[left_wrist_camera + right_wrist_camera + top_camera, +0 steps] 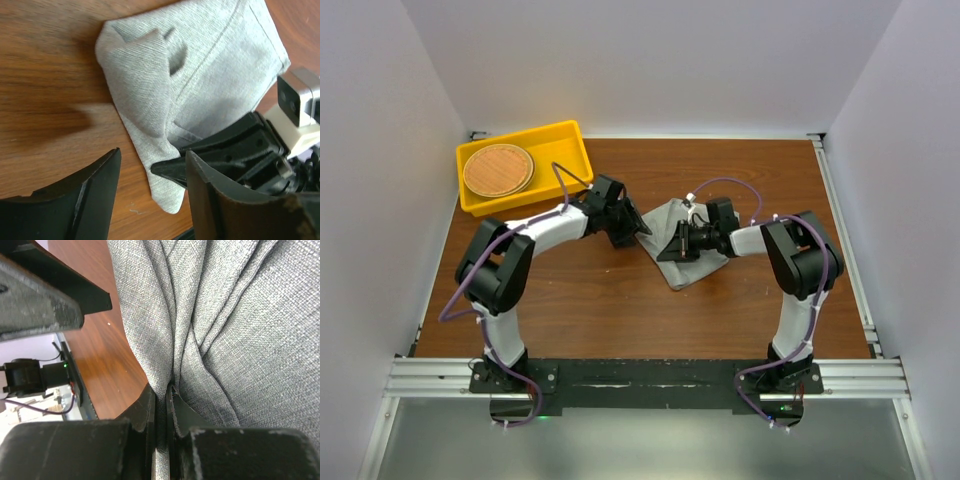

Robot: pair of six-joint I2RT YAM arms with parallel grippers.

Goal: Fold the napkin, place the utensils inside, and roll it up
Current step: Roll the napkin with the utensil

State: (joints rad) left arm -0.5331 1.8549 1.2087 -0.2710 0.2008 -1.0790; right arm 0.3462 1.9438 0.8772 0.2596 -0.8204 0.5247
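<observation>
The grey napkin (pixel 687 258) lies crumpled and partly folded on the wooden table, between the two grippers. My right gripper (pixel 676 243) is shut on a fold of the napkin (pixel 240 330); in the right wrist view the cloth is pinched between the closed jaws (pixel 162 396). My left gripper (pixel 628 229) is open and empty just left of the napkin's edge. In the left wrist view its fingers (pixel 85 197) straddle the napkin's near corner (pixel 167 192), with the right gripper (pixel 225 150) on the cloth beyond. No utensils are in view.
A yellow tray (pixel 569 148) stands at the back left and holds a round brown woven disc (pixel 498 170). The left gripper's finger (pixel 45 300) shows close by in the right wrist view. White walls enclose the table.
</observation>
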